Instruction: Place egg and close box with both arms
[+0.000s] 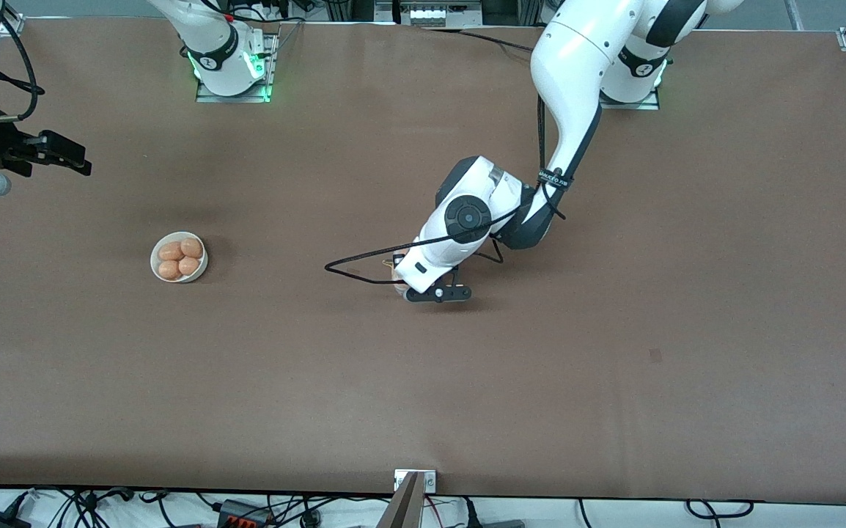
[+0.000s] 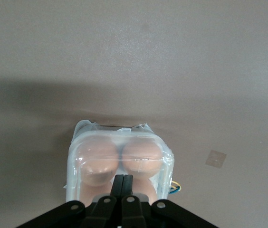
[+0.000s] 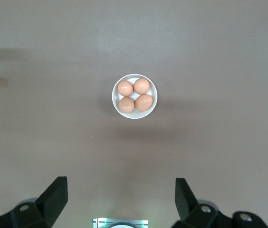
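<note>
- Left gripper point(image 2: 123, 179) is low over the box point(image 2: 120, 161) near the middle of the desk point(image 1: 613, 330), jaws clenched together, tips on or just above the clear lid point(image 2: 124, 142); contact itself cannot be told
- Box sits on the desk under the left wrist, nearly hidden in the front view; lid looks down over the eggs in the box point(image 2: 117, 159), at least three showing
- Judged step: pressing the lid shut. A good press goes straight down near the lid's free edge, gently, since the thin plastic flexes and eggs lie just under it
- Risk: an off-centre push could slide or tip the light box
- Right gripper point(image 3: 120, 197) waits high over the desk at the right arm's end, jaws released and empty, looking down on the bowl point(image 1: 157, 266) with four eggs point(image 1: 179, 257)
- Bowl stands well apart from the box
</note>
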Robot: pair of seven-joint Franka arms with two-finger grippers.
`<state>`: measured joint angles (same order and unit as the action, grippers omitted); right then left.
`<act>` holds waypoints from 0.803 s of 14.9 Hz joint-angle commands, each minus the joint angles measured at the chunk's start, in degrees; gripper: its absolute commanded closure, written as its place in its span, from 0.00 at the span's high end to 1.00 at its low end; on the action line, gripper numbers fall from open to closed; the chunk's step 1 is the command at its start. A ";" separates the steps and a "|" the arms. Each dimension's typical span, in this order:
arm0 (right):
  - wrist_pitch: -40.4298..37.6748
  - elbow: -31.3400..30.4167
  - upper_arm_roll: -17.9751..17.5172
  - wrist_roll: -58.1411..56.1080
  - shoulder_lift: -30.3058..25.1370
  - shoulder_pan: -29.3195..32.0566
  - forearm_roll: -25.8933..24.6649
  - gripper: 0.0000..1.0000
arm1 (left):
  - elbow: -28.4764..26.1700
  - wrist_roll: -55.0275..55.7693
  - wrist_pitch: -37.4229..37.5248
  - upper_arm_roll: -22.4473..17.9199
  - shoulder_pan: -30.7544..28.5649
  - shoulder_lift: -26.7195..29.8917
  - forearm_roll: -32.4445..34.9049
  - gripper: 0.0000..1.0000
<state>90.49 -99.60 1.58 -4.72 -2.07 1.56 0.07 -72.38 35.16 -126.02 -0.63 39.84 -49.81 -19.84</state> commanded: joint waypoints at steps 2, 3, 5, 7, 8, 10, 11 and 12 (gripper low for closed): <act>-1.02 1.08 -0.44 0.42 0.22 0.47 0.90 1.00 | 1.63 -0.80 -1.16 -0.25 0.15 -1.52 1.47 0.01; -1.11 1.08 -0.53 0.42 0.22 0.47 0.90 1.00 | 1.71 -0.80 -1.07 -0.25 0.06 -1.35 1.47 0.01; -1.11 1.08 -0.44 0.42 0.22 0.47 0.90 1.00 | 1.98 -1.32 0.07 -0.33 -0.90 -0.56 1.47 0.01; -1.02 1.08 -0.44 0.42 0.22 0.47 0.90 1.00 | 3.37 -1.41 2.96 -0.33 -1.87 -0.03 1.47 0.01; -1.11 1.08 -0.44 0.42 0.22 0.47 0.90 1.00 | 4.69 -1.33 4.89 -0.33 -2.22 -0.03 1.47 0.01; -1.11 1.08 -0.44 0.42 0.22 0.47 0.90 1.00 | 6.36 -1.41 8.32 -0.33 -3.79 0.15 1.47 0.09; -1.11 1.08 -0.44 0.42 0.22 0.47 0.90 1.00 | 6.46 -1.41 9.81 -0.25 -5.20 0.84 1.38 0.14; -1.11 1.08 -0.44 0.42 0.22 0.47 0.90 1.00 | 6.46 -1.50 11.13 -0.25 -5.99 1.37 1.38 0.17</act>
<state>90.47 -99.60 1.58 -4.72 -2.07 1.56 0.07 -66.86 34.44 -118.50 -1.13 36.01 -49.62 -19.84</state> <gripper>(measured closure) 0.000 0.912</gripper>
